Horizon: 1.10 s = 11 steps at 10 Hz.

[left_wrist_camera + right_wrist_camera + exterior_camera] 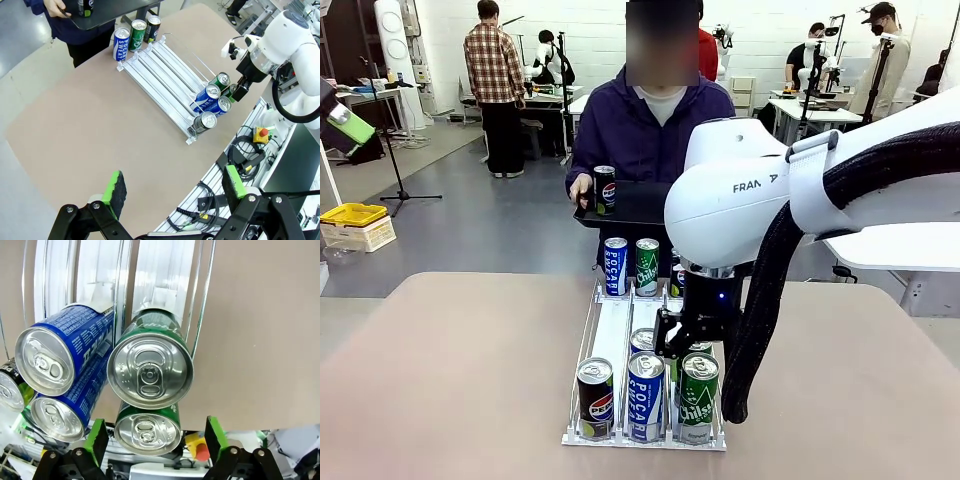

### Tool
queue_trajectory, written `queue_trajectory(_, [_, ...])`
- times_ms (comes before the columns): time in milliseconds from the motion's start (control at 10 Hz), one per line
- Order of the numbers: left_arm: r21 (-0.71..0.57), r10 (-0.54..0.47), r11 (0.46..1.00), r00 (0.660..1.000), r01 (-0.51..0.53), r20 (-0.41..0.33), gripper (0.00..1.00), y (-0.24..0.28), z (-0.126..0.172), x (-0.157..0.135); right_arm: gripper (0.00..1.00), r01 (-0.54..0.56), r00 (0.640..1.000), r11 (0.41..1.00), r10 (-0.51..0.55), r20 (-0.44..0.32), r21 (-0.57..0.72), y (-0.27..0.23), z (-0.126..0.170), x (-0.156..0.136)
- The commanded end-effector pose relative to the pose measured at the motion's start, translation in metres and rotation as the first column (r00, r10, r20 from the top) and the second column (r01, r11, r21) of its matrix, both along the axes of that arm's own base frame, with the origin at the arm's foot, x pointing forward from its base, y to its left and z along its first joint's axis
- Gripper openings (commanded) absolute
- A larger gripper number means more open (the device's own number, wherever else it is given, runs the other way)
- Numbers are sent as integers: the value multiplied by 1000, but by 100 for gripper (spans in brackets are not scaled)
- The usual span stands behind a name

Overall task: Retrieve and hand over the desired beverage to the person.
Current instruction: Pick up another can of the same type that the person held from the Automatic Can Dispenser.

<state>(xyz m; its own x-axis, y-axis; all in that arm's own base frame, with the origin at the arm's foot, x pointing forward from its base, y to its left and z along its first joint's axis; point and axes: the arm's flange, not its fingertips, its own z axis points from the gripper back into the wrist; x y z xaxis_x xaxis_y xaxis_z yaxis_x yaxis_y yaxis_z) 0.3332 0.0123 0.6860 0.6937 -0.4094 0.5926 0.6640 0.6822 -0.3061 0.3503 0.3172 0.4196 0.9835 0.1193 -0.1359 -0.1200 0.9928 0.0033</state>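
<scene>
The right gripper (156, 440) hangs with its jaws wide apart, holding nothing. The green can (150, 372) stands straight ahead of its fingers in the rack (197, 315), with 2 blue cans (55, 357) just beside it. The green can is probably full, so heavy for its size, stiff but dentable, and slippery. Grip it across the round wall, below the rim. It has a silver top with a pull tab. The left gripper (175, 192) is also open, well away from the rack.

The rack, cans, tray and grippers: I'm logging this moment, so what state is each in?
left gripper: open, empty, above the table.
right gripper: open, empty, over the green cans.
green cans: sealed, upright in the rack.
rack: on the table, loaded at its near end.
tray: held by the person, one can upright on it.
</scene>
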Motion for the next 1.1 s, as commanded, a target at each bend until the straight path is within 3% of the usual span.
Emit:
queue_trajectory(0, [9, 4, 1000, 1000, -4, -7, 100, 1, 0, -3, 100, -28, 999, 999, 29, 23, -22, 2, -4, 6])
queue_trajectory(100, [9, 4, 1000, 1000, -4, -7, 100, 1, 0, -3, 100, -52, 998, 998, 54, 32, -38, 1, -5, 6])
queue_trajectory(400, [9, 4, 1000, 1000, -4, -7, 100, 1, 0, -3, 10, -90, 995, 995, 91, 36, -43, 0, -7, 5])
queue_trajectory(500, [9, 4, 1000, 1000, -4, -7, 100, 1, 0, -3, 0, -91, 995, 995, 93, 35, -40, 1, -8, 5])
queue_trajectory(1000, [9, 4, 1000, 1000, -4, -7, 100, 1, 0, -3, 0, -85, 996, 996, 85, 12, -32, 1, -9, 5])
